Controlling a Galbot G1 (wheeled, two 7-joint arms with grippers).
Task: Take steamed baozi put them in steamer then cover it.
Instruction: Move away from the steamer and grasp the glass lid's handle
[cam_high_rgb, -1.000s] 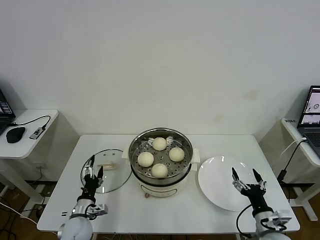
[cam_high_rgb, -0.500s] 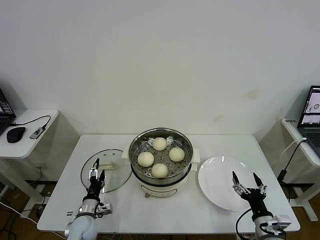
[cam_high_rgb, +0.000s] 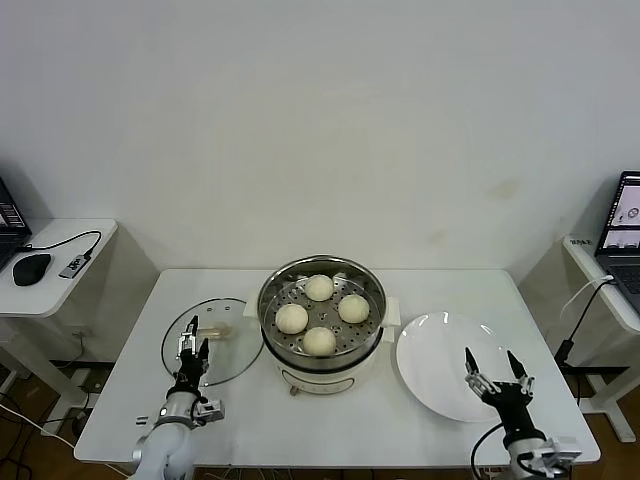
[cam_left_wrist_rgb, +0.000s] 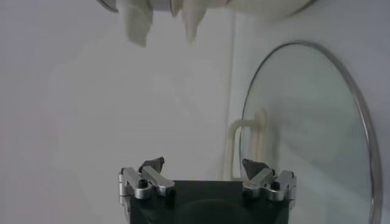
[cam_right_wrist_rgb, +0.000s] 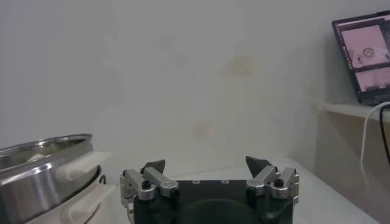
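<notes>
Baozi: four buns (cam_high_rgb: 320, 314) are seated on the perforated floor inside the steamer (cam_high_rgb: 321, 325), which is uncovered. Cover (cam_high_rgb: 212, 342) is laid flat on the white table (cam_high_rgb: 330, 420), just beside the steamer. Left gripper (cam_high_rgb: 190, 345) is held low over the near edge of the cover, jaws spread wide, nothing between them; in the left wrist view the glass cover (cam_left_wrist_rgb: 304, 115) is seen ahead of the jaws and off to one side, its cream handle (cam_left_wrist_rgb: 250, 137) just beyond the fingertips. Right gripper (cam_high_rgb: 496, 369) is poised over the near edge of the white plate (cam_high_rgb: 445, 360), jaws spread wide, nothing held; the steamer (cam_right_wrist_rgb: 42, 167) is seen beside them, apart.
</notes>
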